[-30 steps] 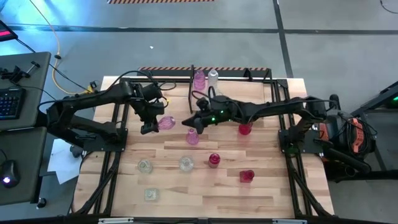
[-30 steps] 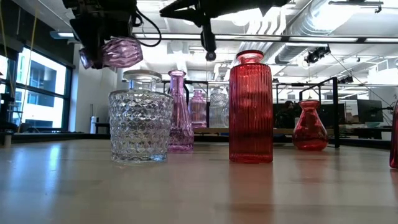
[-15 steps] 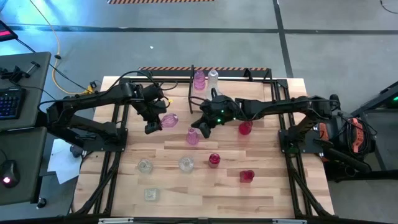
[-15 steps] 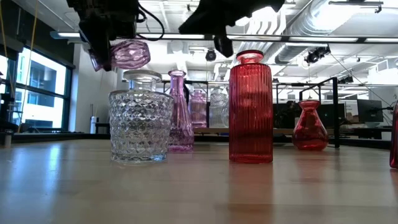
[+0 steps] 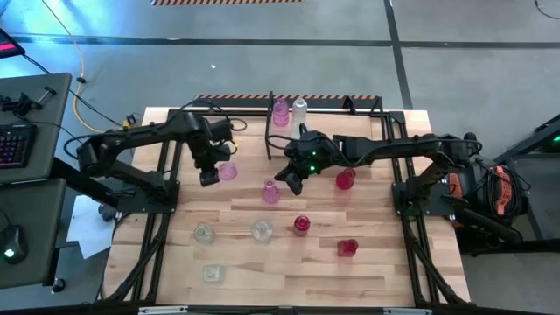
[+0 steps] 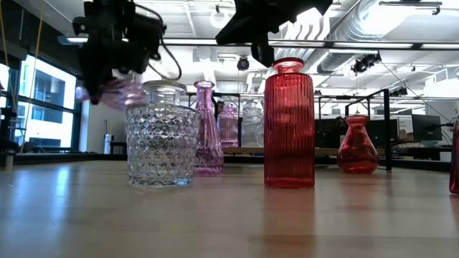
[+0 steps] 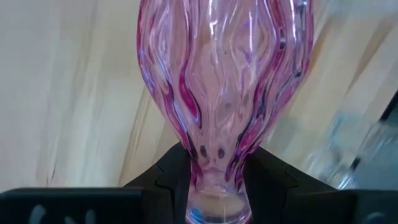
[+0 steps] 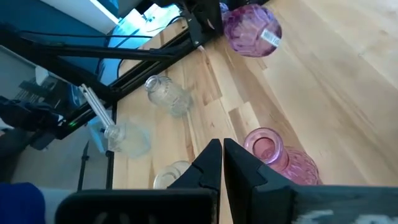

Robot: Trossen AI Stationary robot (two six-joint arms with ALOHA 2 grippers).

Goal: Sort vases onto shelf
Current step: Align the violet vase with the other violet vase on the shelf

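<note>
Above pale plank table (image 5: 289, 262), left gripper (image 5: 211, 171) clamps ribbed pink vase (image 5: 227, 171); right gripper (image 5: 290, 182) pinched together.

Keyboard (image 5: 12, 143), perhaps mouse (image 5: 9, 255), beside table (image 5: 367, 271)

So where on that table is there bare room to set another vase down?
The front right corner, right of the red vase, is bare wood. So is the strip between the left gripper's pink vase and the clear ones. Mid-table is crowded.
</note>
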